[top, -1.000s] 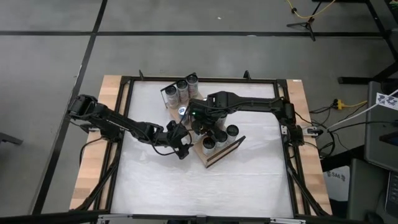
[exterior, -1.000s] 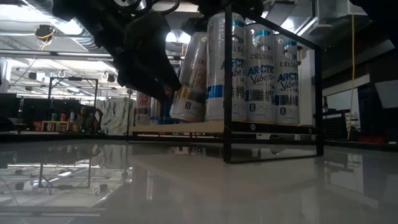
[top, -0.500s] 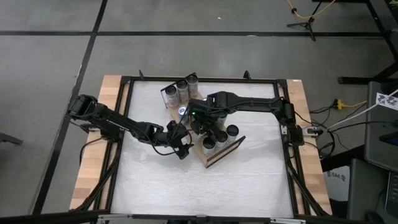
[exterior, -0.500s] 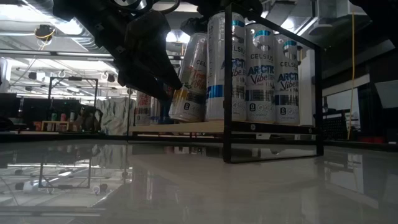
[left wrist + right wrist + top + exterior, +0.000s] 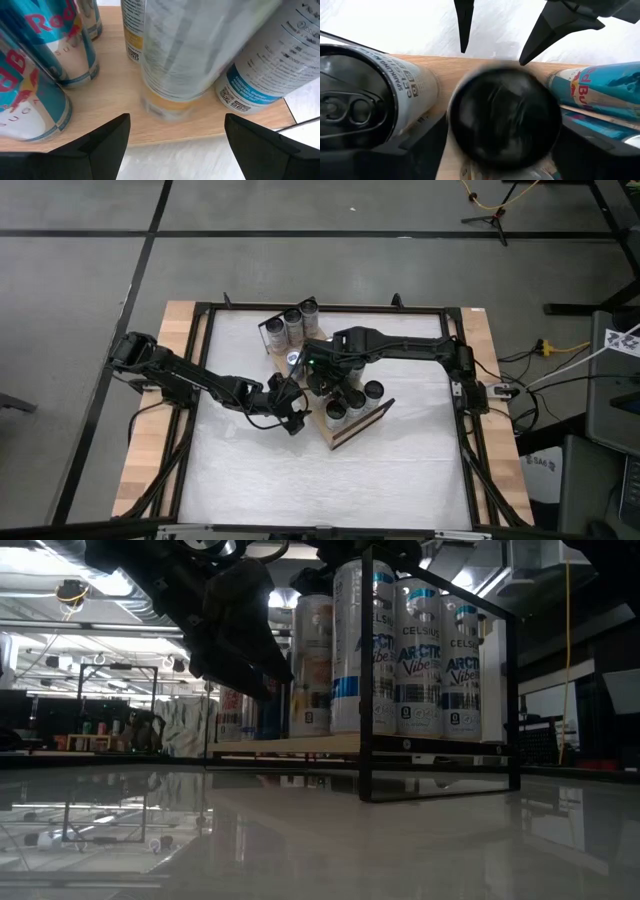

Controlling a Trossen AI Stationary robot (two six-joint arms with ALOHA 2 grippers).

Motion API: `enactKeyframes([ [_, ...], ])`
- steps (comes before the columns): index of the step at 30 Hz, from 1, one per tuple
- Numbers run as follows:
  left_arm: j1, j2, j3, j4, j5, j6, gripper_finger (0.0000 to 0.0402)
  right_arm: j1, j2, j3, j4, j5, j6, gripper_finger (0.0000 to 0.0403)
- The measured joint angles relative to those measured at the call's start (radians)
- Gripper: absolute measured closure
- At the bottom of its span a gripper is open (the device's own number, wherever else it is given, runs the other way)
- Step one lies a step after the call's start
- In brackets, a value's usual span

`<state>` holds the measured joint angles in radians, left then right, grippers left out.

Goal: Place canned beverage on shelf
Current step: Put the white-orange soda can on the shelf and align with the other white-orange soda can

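Tall can (image 5: 313, 665) upright on shelf (image 5: 300, 745) beside other cans (image 5: 420, 655). Right gripper (image 5: 502, 107) straddling its top, jaws spread, not clamping. Left gripper (image 5: 175, 132) open, just short of it. Likely rigid, slick, top-heavy; best grasped mid-body.

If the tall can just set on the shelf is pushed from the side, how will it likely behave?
The can is tall and narrow on a small base, so it probably tips easily. Its smooth metal wall looks slippery and, if tipped, it would likely roll. The neighbouring cans stand close on the shelf, so a push may knock them too.
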<state>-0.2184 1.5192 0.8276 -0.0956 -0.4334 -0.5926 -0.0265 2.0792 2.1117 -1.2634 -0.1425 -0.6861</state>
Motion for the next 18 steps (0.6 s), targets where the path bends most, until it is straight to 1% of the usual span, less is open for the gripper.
enactKeyframes([
  [3, 0.000, 0.000, 0.000, 0.001, -0.009, 0.000, 0.0084, 0.000, 0.000, 0.000, 0.001, 0.000, 0.000, 0.0071],
  [7, 0.000, 0.000, 0.000, 0.001, -0.018, 0.000, 0.0084, 0.000, 0.000, 0.000, 0.000, 0.001, 0.000, 0.0054],
  [12, 0.000, 0.000, 0.000, 0.001, -0.019, 0.000, 0.0084, 0.000, 0.000, 0.000, 0.000, 0.043, 0.000, 0.0054],
  [18, 0.000, 0.000, 0.000, 0.000, -0.019, 0.000, 0.0084, 0.001, 0.000, 0.023, -0.018, 0.054, 0.000, 0.0055],
])
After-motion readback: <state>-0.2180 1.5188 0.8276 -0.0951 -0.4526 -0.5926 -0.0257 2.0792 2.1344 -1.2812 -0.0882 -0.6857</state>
